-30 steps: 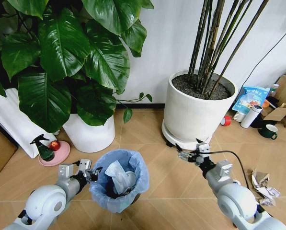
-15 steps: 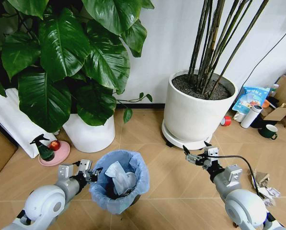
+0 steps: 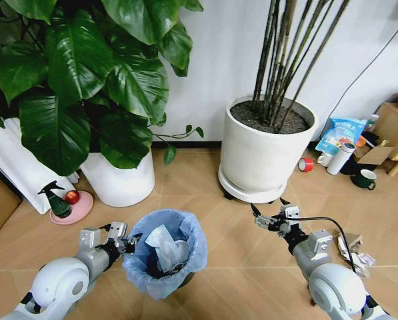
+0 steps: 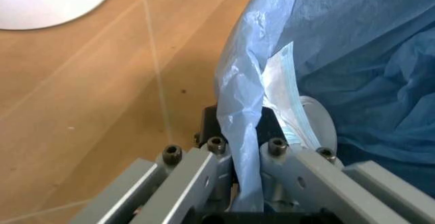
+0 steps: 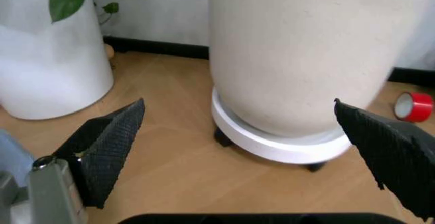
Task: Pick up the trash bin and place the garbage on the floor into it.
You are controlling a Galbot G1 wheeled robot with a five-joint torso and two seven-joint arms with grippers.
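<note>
Holding the trash bin (image 3: pixel 164 257) by its rim, my left gripper (image 3: pixel 122 241) has its two fingers pinched tight on the edge and on the blue bag (image 4: pixel 326 46) that folds over it. I grip it there because the rim is the one thin part the fingers can close around, and it keeps the bin's mouth facing up so things can drop in. From the left wrist camera I see the bag squeezed between the metal fingers, with a white and light-blue face mask tucked beside it.

The bin sits low in front of me, near the wooden floor (image 3: pixel 205 180), just ahead of my left arm. I cannot tell if it is lifted or resting. Inside it I see a pale face mask and a round plastic piece lying in the bag, so some trash is already in.

My right gripper (image 3: pixel 269 219) hangs over the floor to the right of the bin, in front of the big white plant pot (image 3: pixel 259 157). Its black fingers (image 5: pixel 109 147) are spread wide apart and hold nothing. I think it is kept wide like that to be ready for grabbing.

More garbage (image 3: pixel 354 250), crumpled paper scraps, lies on the floor to the right, beside my right arm. I think that pile needs picking up next.
</note>
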